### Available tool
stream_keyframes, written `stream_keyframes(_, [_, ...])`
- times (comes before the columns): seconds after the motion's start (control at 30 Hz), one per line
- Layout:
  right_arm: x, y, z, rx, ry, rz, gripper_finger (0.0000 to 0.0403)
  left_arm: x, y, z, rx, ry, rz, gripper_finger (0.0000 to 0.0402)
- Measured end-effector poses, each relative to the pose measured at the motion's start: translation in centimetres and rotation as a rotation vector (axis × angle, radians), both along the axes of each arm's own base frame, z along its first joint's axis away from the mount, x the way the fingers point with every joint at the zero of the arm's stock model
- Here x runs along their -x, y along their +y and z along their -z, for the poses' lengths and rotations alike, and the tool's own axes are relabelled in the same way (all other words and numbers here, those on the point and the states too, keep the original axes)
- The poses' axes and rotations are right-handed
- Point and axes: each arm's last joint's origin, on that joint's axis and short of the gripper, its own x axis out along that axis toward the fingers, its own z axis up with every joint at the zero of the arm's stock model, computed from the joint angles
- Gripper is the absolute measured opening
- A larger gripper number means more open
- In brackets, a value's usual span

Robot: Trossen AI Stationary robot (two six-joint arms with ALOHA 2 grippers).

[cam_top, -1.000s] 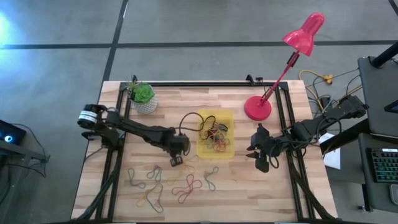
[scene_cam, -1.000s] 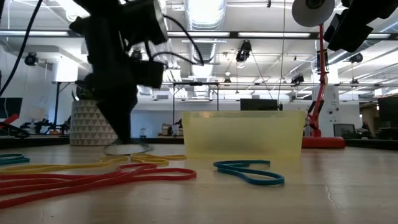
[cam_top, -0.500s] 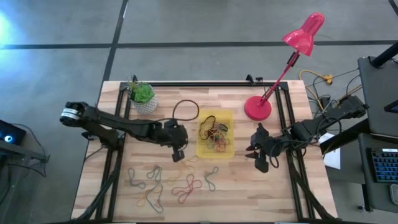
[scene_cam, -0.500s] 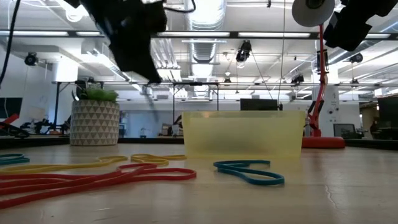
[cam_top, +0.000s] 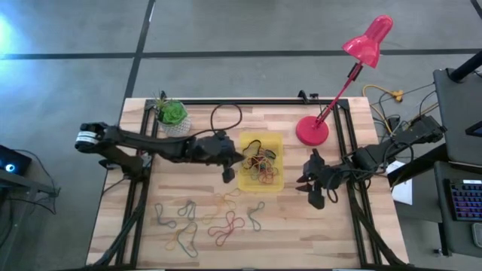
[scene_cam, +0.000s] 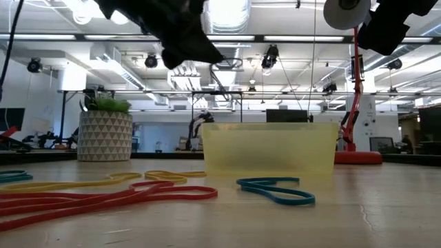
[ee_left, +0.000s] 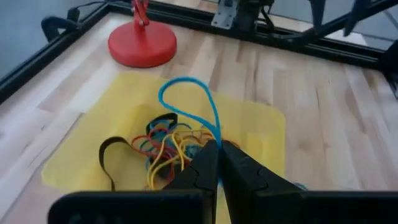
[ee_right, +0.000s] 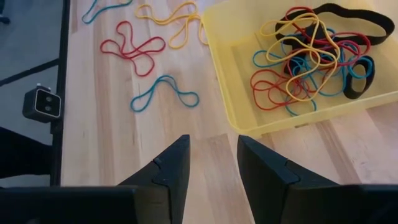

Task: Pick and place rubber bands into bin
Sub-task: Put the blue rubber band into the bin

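Blue rubber band (ee_left: pixel 186 102), lifted off the bench, now hangs in the left jaws' (ee_left: pixel 214 152) tight pinch above the bin (ee_left: pixel 261 134); right jaws (ee_right: pixel 211 165) wait half-open, empty.

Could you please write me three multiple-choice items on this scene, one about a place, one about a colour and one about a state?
1. Where is the left gripper?
A. at the yellow bin's edge
B. over the plant pot
C. beside the lamp base

2. What colour is the rubber band held by the left gripper?
A. red
B. blue
C. black

3. How does the right gripper stand?
A. shut on a band
B. open and holding nothing
C. resting inside the bin

Answers:
1 A: the high view shows it at the bin's left edge.
2 B: the left wrist view shows a blue loop rising from the closed fingers.
3 B: its wrist view shows parted fingers with bare table between them.
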Motion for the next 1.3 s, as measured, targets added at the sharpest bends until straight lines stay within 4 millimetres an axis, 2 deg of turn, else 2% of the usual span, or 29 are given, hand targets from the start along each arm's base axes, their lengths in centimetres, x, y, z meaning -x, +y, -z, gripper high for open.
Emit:
stream_keyframes(0.33, [-0.1,0.0,-0.1,0.011,-0.021,0.018,0.0108,-3.2,3.3,4.0,0.034,0.014,-0.024,0.0000])
stream_keyframes(0.63, [-0.2,0.0,-0.2,0.006,-0.031,0.018,0.0096,-4.6,4.9,5.3,0.086,-0.002,-0.043,0.0000])
stream_keyframes(0.77, [-0.2,0.0,-0.2,0.006,-0.031,0.018,0.0091,-4.7,4.9,5.6,0.091,0.011,-0.023,0.0011])
stream_keyframes(1.03, [-0.2,0.0,-0.2,0.019,-0.036,0.025,0.0083,-4.4,4.8,5.0,0.104,-0.003,0.012,0.0068])
stream_keyframes(1.17, [-0.2,-0.1,-0.2,0.024,-0.039,0.030,0.0082,-3.8,4.3,4.5,0.196,0.021,0.136,0.0074])
stream_keyframes(1.3, [-0.2,-0.1,-0.2,0.029,-0.039,0.028,0.0086,-2.3,2.7,4.3,0.318,0.127,0.220,0.0075])
